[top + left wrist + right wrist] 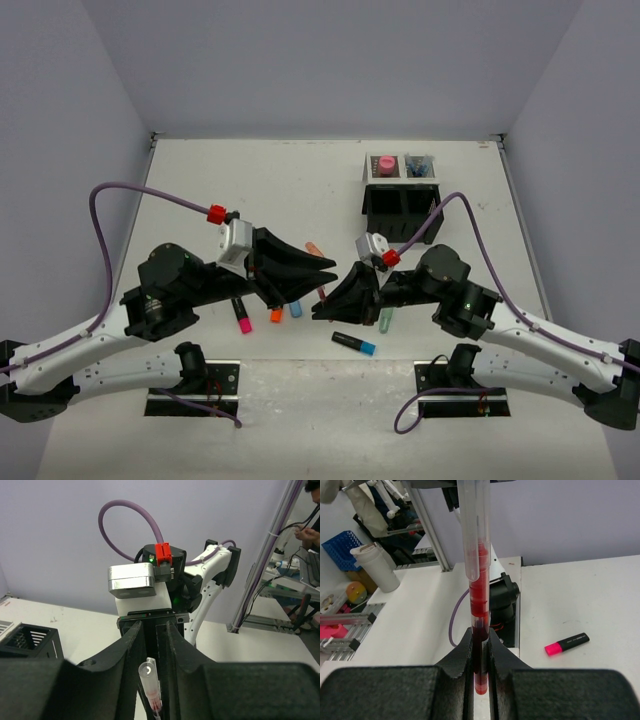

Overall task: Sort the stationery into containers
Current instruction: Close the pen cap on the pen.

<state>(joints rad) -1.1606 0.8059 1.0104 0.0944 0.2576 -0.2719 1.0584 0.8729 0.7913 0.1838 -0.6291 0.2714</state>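
A thin red pen (479,605) with a clear cap (148,676) spans the two grippers above the middle of the table. My right gripper (480,641) is shut on its red rear end. My left gripper (154,630) has its jaws drawn narrow around the capped end; whether both jaws press on it does not show. From above, the two grippers (328,272) (322,308) meet tip to tip, with a bit of the pen (321,292) between them. The black mesh organizer (402,205) stands at the back right, a pink glue stick (384,164) in one compartment of the white container behind it and blue pens (420,166) in the other.
Loose on the table under the arms lie a pink highlighter (244,322), an orange one (276,315), a blue one (296,310), a peach one (314,246), a mint one (386,318) and a black marker with a blue cap (356,344).
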